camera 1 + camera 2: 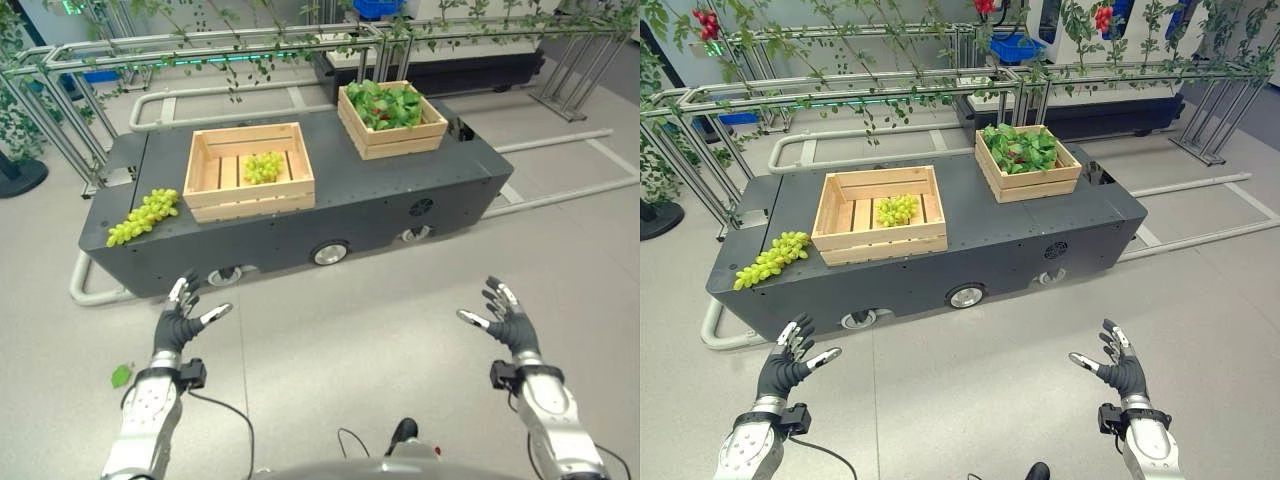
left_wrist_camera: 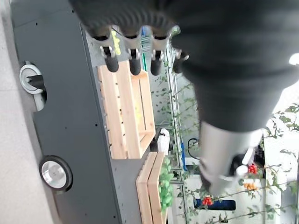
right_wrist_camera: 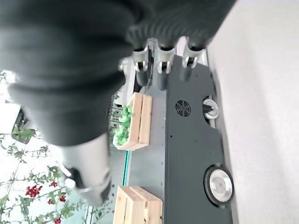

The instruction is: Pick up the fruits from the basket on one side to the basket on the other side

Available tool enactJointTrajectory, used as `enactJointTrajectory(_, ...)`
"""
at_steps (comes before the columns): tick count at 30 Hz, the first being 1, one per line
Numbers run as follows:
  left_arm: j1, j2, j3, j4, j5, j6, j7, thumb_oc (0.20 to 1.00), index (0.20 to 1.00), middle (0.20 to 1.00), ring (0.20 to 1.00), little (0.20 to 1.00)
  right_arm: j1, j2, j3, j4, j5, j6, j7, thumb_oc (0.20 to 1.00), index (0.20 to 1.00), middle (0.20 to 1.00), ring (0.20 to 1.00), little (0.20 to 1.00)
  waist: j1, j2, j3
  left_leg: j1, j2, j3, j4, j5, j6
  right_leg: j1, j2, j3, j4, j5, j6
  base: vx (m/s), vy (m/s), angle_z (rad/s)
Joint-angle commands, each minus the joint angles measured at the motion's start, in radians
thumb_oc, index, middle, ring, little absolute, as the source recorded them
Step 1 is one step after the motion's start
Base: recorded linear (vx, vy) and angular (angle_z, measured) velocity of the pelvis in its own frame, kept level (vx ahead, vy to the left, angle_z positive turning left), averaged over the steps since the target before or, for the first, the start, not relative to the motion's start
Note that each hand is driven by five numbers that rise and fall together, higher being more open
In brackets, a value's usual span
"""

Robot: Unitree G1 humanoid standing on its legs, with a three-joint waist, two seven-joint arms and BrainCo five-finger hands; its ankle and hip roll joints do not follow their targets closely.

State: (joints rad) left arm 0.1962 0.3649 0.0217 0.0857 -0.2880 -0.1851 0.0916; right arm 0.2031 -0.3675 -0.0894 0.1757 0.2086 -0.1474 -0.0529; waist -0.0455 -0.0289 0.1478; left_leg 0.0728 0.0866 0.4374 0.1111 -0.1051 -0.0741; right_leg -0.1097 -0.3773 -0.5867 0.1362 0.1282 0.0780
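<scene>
We logged a dark wheeled cart (image 1: 400, 190) carrying two wooden crates. The left crate (image 1: 249, 171) held one grape bunch (image 1: 263, 166); the right crate (image 1: 392, 119) held green leaves (image 1: 385, 104). A second bunch (image 1: 144, 216) lay on the cart deck just left of the left crate. Our left hand (image 1: 181, 317) and right hand (image 1: 508, 314) hovered over the floor, well short of the cart, fingers spread, grasping nothing.
</scene>
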Motion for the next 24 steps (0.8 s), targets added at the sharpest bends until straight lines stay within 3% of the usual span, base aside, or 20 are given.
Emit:
enactJointTrajectory(1, -0.018, 0.010, 0.022, -0.061, -0.010, -0.057, 0.011, 1.000, 1.000, 1.000, 1.000, 1.000, -0.057, -0.037, -0.058, -0.066, 0.018, -0.060, -0.007, 1.000, 1.000, 1.000, 1.000, 1.000, 0.014, -0.004, 0.036, -0.075, 0.044, -0.043, 0.170, -0.025, -0.022, 0.092, -0.065, 0.020, 0.048, -0.011, 0.139, -0.01, -0.097, 0.21)
enactJointTrajectory(2, -0.019, 0.009, 0.021, -0.059, -0.020, -0.061, 0.013, 1.000, 1.000, 1.000, 1.000, 1.000, -0.059, -0.042, -0.054, -0.069, 0.021, -0.062, -0.006, 1.000, 1.000, 1.000, 1.000, 1.000, 0.023, 0.000, 0.046, -0.078, 0.047, -0.073, 0.183, -0.019, -0.033, 0.100, -0.056, 0.029, 0.047, -0.022, 0.131, -0.06, -0.134, 0.08)
enactJointTrajectory(3, -0.026, 0.004, 0.013, -0.048, -0.029, -0.061, 0.017, 1.000, 1.000, 1.000, 1.000, 1.000, -0.067, -0.050, -0.045, -0.056, 0.024, -0.063, -0.008, 1.000, 1.000, 1.000, 1.000, 1.000, 0.046, -0.001, 0.061, -0.110, 0.021, -0.177, 0.195, 0.020, -0.054, 0.101, -0.048, 0.032, 0.033, -0.027, 0.105, -0.06, -0.078, -0.11)
enactJointTrajectory(4, -0.027, 0.004, 0.013, -0.048, -0.030, -0.061, 0.017, 1.000, 1.000, 1.000, 1.000, 1.000, -0.068, -0.050, -0.045, -0.055, 0.024, -0.063, -0.008, 1.000, 1.000, 1.000, 1.000, 1.000, 0.043, -0.002, 0.061, -0.110, 0.019, -0.179, 0.193, 0.022, -0.054, 0.102, -0.049, 0.029, 0.032, -0.026, 0.105, -0.04, -0.037, -0.25)
enactJointTrajectory(5, -0.020, -0.004, 0.008, -0.040, -0.035, -0.055, 0.018, 1.000, 1.000, 1.000, 1.000, 1.000, -0.074, -0.050, -0.039, -0.049, 0.029, -0.063, -0.008, 1.000, 1.000, 1.000, 1.000, 1.000, 0.052, 0.002, 0.056, -0.120, 0.025, -0.248, 0.098, 0.043, -0.061, 0.111, -0.032, 0.034, 0.022, -0.035, 0.109, 0.03, 0.026, -0.31)
enactJointTrajectory(7, -0.015, -0.007, 0.013, -0.040, -0.030, -0.053, 0.023, 1.000, 1.000, 1.000, 1.000, 1.000, -0.080, -0.049, -0.031, -0.041, 0.034, -0.068, -0.009, 1.000, 1.000, 1.000, 1.000, 1.000, 0.064, 0.009, 0.051, -0.153, 0.073, -0.313, 0.003, 0.126, -0.075, 0.106, -0.009, 0.051, 0.027, -0.053, 0.112, 0.03, 0.042, -0.15)
enactJointTrajectory(8, -0.015, -0.007, 0.013, -0.040, -0.030, -0.053, 0.023, 1.000, 1.000, 1.000, 1.000, 1.000, -0.080, -0.050, -0.030, -0.040, 0.034, -0.069, -0.009, 1.000, 1.000, 1.000, 1.000, 1.000, 0.063, 0.010, 0.049, -0.153, 0.074, -0.314, -0.001, 0.129, -0.077, 0.104, -0.008, 0.051, 0.027, -0.054, 0.111, 0.02, 0.040, 0.02)
enactJointTrajectory(10, -0.018, -0.003, 0.015, -0.030, -0.021, -0.058, 0.029, 1.000, 1.000, 1.000, 1.000, 1.000, -0.107, -0.067, -0.009, -0.021, 0.037, -0.073, -0.010, 1.000, 1.000, 1.000, 1.000, 1.000, 0.086, 0.016, 0.053, -0.197, 0.113, -0.434, -0.103, 0.204, -0.088, 0.103, 0.019, 0.096, 0.024, -0.063, 0.114, 0.07, 0.088, -0.27)
enactJointTrajectory(11, -0.018, -0.002, 0.019, -0.024, -0.025, -0.060, 0.032, 1.000, 1.000, 1.000, 1.000, 1.000, -0.116, -0.072, -0.003, -0.011, 0.044, -0.075, -0.012, 1.000, 1.000, 1.000, 1.000, 1.000, 0.088, 0.020, 0.053, -0.201, 0.130, -0.449, -0.128, 0.225, -0.098, 0.106, 0.026, 0.104, 0.015, -0.061, 0.118, 0.07, 0.127, -0.24)
enactJointTrajectory(16, -0.024, 0.019, 0.035, -0.028, -0.010, -0.069, 0.031, 1.000, 1.000, 1.000, 1.000, 1.000, -0.140, -0.077, 0.006, 0.001, 0.046, -0.080, -0.017, 1.000, 1.000, 1.000, 1.000, 1.000, 0.105, 0.027, 0.047, -0.191, 0.169, -0.403, -0.174, 0.269, -0.115, 0.107, 0.054, 0.121, -0.032, -0.039, 0.125, 0.03, 0.156, -0.11)
enactJointTrajectory(18, -0.027, 0.040, 0.037, -0.024, 0.012, -0.067, 0.032, 1.000, 1.000, 1.000, 1.000, 1.000, -0.153, -0.065, 0.020, 0.010, 0.045, -0.081, -0.023, 1.000, 1.000, 1.000, 1.000, 1.000, 0.115, 0.007, 0.040, -0.187, 0.166, -0.391, -0.166, 0.257, -0.110, 0.100, 0.065, 0.136, -0.071, -0.020, 0.128, 0.01, 0.116, -0.52)
enactJointTrajectory(19, -0.037, 0.068, 0.045, -0.016, 0.029, -0.062, 0.037, 1.000, 1.000, 1.000, 1.000, 1.000, -0.165, -0.042, 0.030, 0.020, 0.060, -0.081, -0.029, 1.000, 1.000, 1.000, 1.000, 1.000, 0.120, -0.031, 0.045, -0.198, 0.168, -0.369, -0.152, 0.247, -0.109, 0.089, 0.070, 0.139, -0.103, 0.007, 0.132, -0.02, 0.055, -0.49)
enactJointTrajectory(21, -0.039, 0.084, 0.050, -0.013, 0.034, -0.061, 0.043, 1.000, 1.000, 1.000, 1.000, 1.000, -0.171, -0.027, 0.035, 0.022, 0.075, -0.083, -0.031, 1.000, 1.000, 1.000, 1.000, 1.000, 0.128, -0.052, 0.047, -0.210, 0.167, -0.361, -0.137, 0.238, -0.106, 0.080, 0.074, 0.143, -0.117, 0.018, 0.134, -0.01, 0.124, -0.28)
enactJointTrajectory(22, -0.036, 0.111, 0.069, -0.013, 0.047, -0.060, 0.053, 1.000, 1.000, 1.000, 1.000, 1.000, -0.191, -0.001, 0.052, 0.027, 0.090, -0.080, -0.035, 1.000, 1.000, 1.000, 1.000, 1.000, 0.140, -0.087, 0.051, -0.228, 0.154, -0.335, -0.083, 0.204, -0.093, 0.061, 0.065, 0.139, -0.136, 0.057, 0.142, 0.01, 0.159, -0.17)
enactJointTrajectory(23, -0.037, 0.112, 0.070, -0.013, 0.047, -0.061, 0.053, 1.000, 1.000, 1.000, 1.000, 1.000, -0.192, 0.001, 0.053, 0.028, 0.089, -0.080, -0.035, 1.000, 1.000, 1.000, 1.000, 1.000, 0.142, -0.090, 0.050, -0.231, 0.153, -0.333, -0.076, 0.200, -0.092, 0.059, 0.064, 0.142, -0.138, 0.059, 0.143, 0.02, 0.259, -0.26)
enactJointTrajectory(24, -0.040, 0.129, 0.077, -0.009, 0.059, -0.055, 0.054, 1.000, 1.000, 1.000, 1.000, 1.000, -0.203, 0.014, 0.067, 0.034, 0.090, -0.074, -0.035, 1.000, 1.000, 1.000, 1.000, 1.000, 0.154, -0.114, 0.060, -0.251, 0.132, -0.318, -0.027, 0.169, -0.080, 0.049, 0.061, 0.140, -0.164, 0.085, 0.149, 0.03, 0.218, -0.37)
